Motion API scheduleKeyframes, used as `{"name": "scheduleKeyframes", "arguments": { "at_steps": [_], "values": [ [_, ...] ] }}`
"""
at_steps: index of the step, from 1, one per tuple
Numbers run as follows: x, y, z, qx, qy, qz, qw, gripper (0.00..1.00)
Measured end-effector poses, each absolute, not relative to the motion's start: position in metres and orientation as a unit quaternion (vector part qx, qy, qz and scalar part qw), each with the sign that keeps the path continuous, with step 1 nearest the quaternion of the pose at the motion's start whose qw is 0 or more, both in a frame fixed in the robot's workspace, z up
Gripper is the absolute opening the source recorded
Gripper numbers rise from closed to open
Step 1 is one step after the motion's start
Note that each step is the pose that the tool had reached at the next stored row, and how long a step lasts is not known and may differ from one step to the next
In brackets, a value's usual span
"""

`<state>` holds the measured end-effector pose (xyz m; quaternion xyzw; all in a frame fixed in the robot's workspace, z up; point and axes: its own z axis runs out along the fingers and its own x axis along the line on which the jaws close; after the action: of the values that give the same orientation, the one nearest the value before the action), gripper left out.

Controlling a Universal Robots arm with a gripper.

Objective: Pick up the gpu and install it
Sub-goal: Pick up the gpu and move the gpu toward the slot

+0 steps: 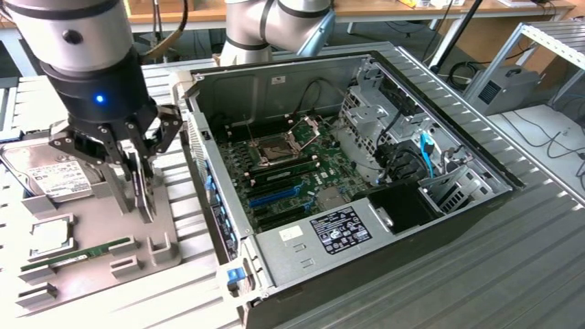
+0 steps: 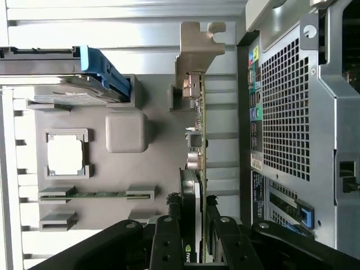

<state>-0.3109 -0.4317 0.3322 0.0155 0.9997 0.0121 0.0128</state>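
The gpu (image 1: 142, 184) is a green card seen edge-on, standing upright over the grey parts tray (image 1: 169, 205) at the exterior view's left. My gripper (image 1: 133, 199) is shut on it, one finger on each flat side. In the wrist view the gpu (image 2: 198, 140) runs away from my fingers (image 2: 167, 236), its silver bracket (image 2: 196, 48) at the far end and its black fan housing between the pads. Whether its lower edge still rests in the tray's holder I cannot tell. The open computer case (image 1: 366, 171) lies beside the tray, its motherboard (image 1: 297, 161) exposed with blue slots (image 1: 274, 197).
On the tray lie a silver hard drive (image 1: 57, 177) with a blue carrier (image 2: 104, 70), a processor (image 2: 66, 153) and a thin green memory stick (image 2: 95, 194). The case's perforated rear wall (image 2: 287, 107) stands close beside the card. Cables and a drive cage (image 1: 370, 116) fill the case's far side.
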Motion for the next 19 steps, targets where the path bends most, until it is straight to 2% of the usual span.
{"name": "scheduleKeyframes", "arguments": {
  "at_steps": [13, 19],
  "values": [
    [-0.311, -0.431, 0.396, 0.015, 1.000, 0.000, 0.013, 0.27],
    [-0.311, -0.430, 0.416, 0.015, 1.000, -0.006, 0.013, 0.27]
  ]
}}
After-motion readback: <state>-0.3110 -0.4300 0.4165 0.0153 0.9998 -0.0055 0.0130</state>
